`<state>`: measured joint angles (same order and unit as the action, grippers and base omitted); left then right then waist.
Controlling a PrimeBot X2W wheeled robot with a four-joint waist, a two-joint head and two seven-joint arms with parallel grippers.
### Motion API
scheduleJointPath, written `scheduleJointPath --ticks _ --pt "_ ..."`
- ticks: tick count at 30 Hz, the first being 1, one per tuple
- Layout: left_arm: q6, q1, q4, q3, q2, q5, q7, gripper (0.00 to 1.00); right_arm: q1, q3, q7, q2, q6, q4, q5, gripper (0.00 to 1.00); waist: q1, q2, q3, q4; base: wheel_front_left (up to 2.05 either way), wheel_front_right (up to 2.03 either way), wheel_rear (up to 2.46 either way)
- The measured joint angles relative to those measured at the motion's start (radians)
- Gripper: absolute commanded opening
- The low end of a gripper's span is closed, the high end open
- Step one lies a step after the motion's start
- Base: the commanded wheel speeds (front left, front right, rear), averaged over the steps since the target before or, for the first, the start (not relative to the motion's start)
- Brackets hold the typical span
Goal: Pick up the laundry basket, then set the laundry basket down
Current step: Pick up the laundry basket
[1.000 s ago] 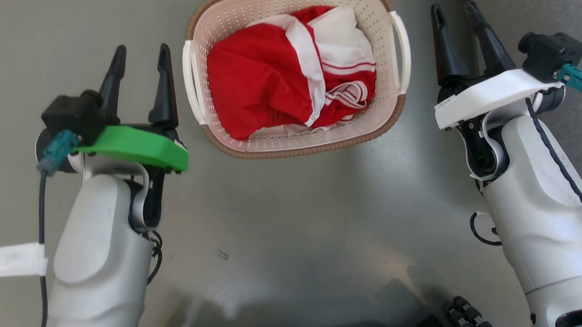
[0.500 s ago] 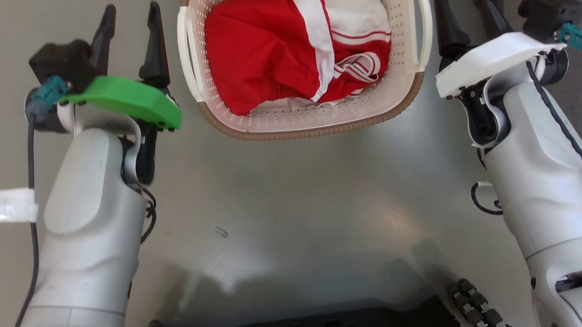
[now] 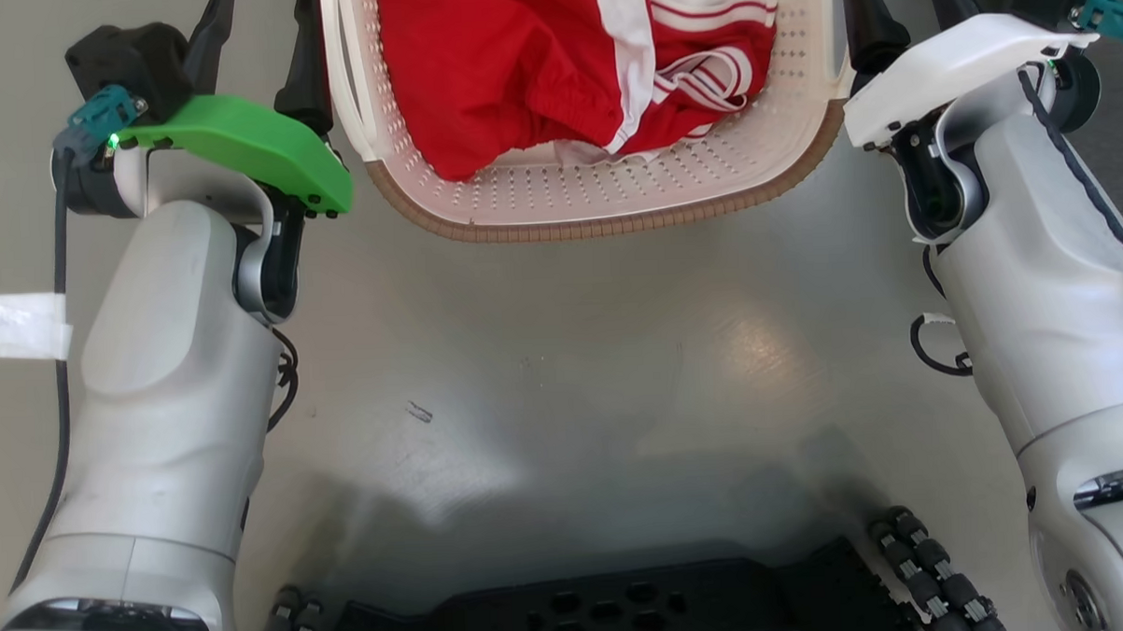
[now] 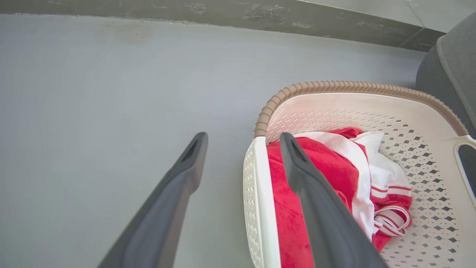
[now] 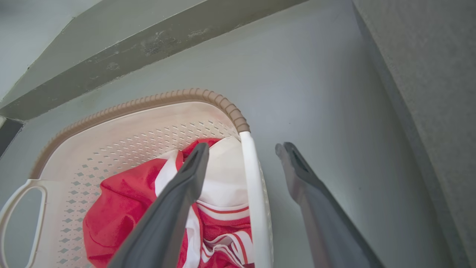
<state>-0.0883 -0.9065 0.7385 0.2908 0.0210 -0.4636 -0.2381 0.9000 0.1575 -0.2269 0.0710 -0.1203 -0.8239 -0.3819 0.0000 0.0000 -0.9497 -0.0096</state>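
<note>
The laundry basket [image 3: 605, 225] is cream-white and perforated with a brown rim, and it sits on the grey floor at the top of the head view. Red and white clothing [image 3: 515, 65] lies inside it. My left gripper [image 3: 262, 27] is open at the basket's left side. In the left wrist view the left gripper [image 4: 242, 139] straddles the white side handle [image 4: 256, 201], one finger inside the basket [image 4: 357, 87] and one outside. My right gripper [image 3: 901, 0] is open too. In the right wrist view the right gripper [image 5: 242, 147] straddles the other handle [image 5: 253, 193] of the basket [image 5: 148, 100] the same way.
A grey upholstered seat [image 5: 438, 74] stands close on the basket's right, seen also as the seat [image 4: 453, 63]. A dark baseboard [image 4: 260, 15] runs behind the basket. White tape [image 3: 11, 325] is stuck to my left arm's cable. My black base [image 3: 628, 612] fills the bottom edge.
The head view has shifted, so the basket sits higher and larger. Both open grippers have gone down beside the basket until their fingers straddle its side handles.
</note>
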Motion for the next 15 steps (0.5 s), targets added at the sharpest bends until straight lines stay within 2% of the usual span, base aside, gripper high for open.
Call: scheduleJointPath --ticks 15 --pt "-0.01 -0.102 0.099 0.043 -0.001 -0.064 0.008 1.0 0.096 0.009 0.0 -0.002 0.0 -0.123 -0.033 1.0 0.0 0.0 -0.074 0.005 0.0 0.0 0.0"
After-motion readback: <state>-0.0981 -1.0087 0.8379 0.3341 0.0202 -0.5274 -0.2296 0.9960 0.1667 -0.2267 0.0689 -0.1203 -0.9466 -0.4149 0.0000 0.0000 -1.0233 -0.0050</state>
